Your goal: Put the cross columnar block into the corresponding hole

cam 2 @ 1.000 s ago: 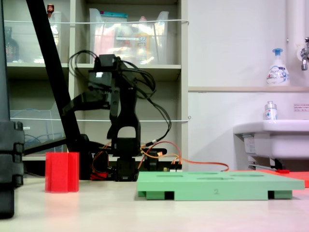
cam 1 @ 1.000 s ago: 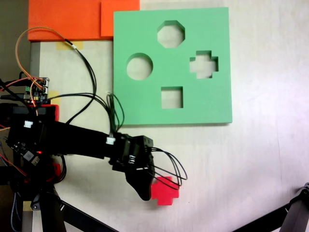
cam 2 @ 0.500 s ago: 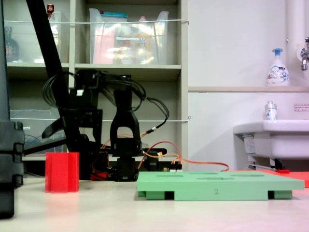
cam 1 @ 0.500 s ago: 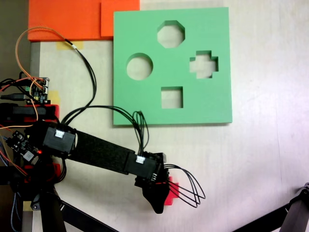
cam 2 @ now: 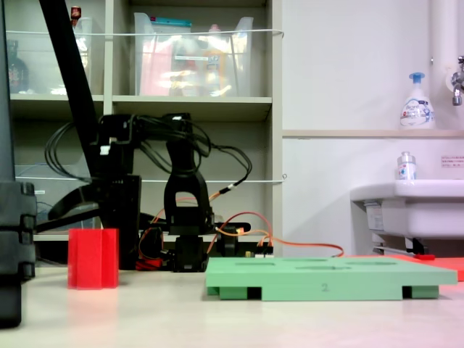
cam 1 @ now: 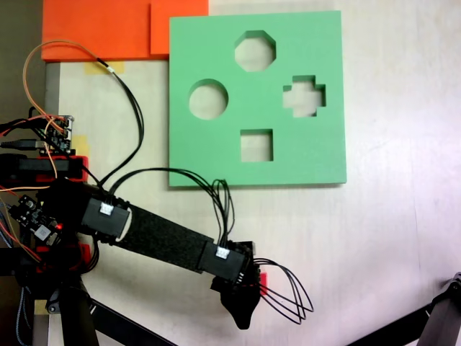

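Note:
The red cross block stands upright on the table, well left of the green board. From above, only a red sliver of the block shows beside my gripper, which hangs over it and covers the rest. From the side, the gripper reaches down just behind the block's right edge. The jaws stand open. The plus-shaped hole lies at the right of the green board, beside an octagonal cutout, a round one and a square one.
Orange foam sheets lie at the top left. The arm's base, circuit board and loose wires fill the left edge. Black stand legs cross the bottom corners. A sink stands behind the board.
The arm has swung further down the overhead picture and lowered, so the gripper now covers nearly all of the red block. The block and the board have stayed put.

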Controlling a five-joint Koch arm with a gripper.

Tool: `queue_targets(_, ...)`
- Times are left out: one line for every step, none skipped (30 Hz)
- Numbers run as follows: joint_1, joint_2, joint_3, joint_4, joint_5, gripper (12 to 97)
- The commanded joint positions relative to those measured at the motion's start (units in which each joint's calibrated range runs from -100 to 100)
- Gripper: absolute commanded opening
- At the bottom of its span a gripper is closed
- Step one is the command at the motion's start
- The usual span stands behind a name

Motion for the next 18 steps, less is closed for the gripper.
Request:
queue_targets(-0.44,0.43,3.23,0.55,-0.49,85.4)
queue_targets(-0.63,0.57,3.23,0.64,-0.54,85.2)
queue_targets(-0.68,1.13,3.23,0.64,-0.59,85.0)
queue_targets(-0.68,1.97,3.13,0.55,-0.73,84.8)
queue_targets(-0.68,2.80,3.03,0.55,-0.93,80.5)
queue_targets(-0.68,3.22,3.03,0.55,-0.98,74.2)
queue_targets(-0.63,3.50,2.83,0.55,-0.98,69.4)
queue_targets(-0.63,4.06,2.73,0.55,-0.98,66.9)
queue_targets(-0.63,4.20,2.73,0.55,-0.98,64.5)
queue_targets(-0.63,4.48,2.73,0.55,-0.98,61.6)
queue_targets(-0.63,4.62,2.63,0.55,-0.98,58.7)
queue_targets(-0.63,4.62,2.53,0.35,-0.98,54.3)
queue_targets(-0.68,4.62,2.53,0.16,-0.98,49.4)
queue_targets(-0.88,4.48,2.24,-0.51,-1.03,46.2)
queue_targets(-0.98,4.48,2.14,-1.19,-0.98,43.6)
queue_targets(-1.12,4.48,2.04,-1.86,-0.98,41.5)
queue_targets(-1.27,4.48,1.94,-2.54,-0.98,39.6)
queue_targets(-1.47,4.62,1.84,-3.40,-0.98,39.1)
